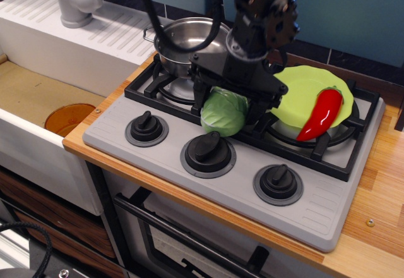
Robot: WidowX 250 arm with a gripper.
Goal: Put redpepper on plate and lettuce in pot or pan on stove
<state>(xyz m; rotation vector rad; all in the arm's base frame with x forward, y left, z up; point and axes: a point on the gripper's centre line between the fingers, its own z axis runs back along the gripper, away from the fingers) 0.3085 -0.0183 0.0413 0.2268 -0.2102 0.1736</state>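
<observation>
The black gripper (231,108) clamps the lettuce (224,112) between its jaws above the stove's (252,183) front grate edge, just behind the middle knob (208,150). The pepper (320,114) lies on the plate (303,88) at right; the pot (183,41) sits on the rear-left burner.

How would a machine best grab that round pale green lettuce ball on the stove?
Across its widest middle, coming from above, one finger on each side. The pale green lettuce ball is round with no handle or stem, so only its sides offer hold. The black tool straddles it this way, beside the steel pot.
</observation>
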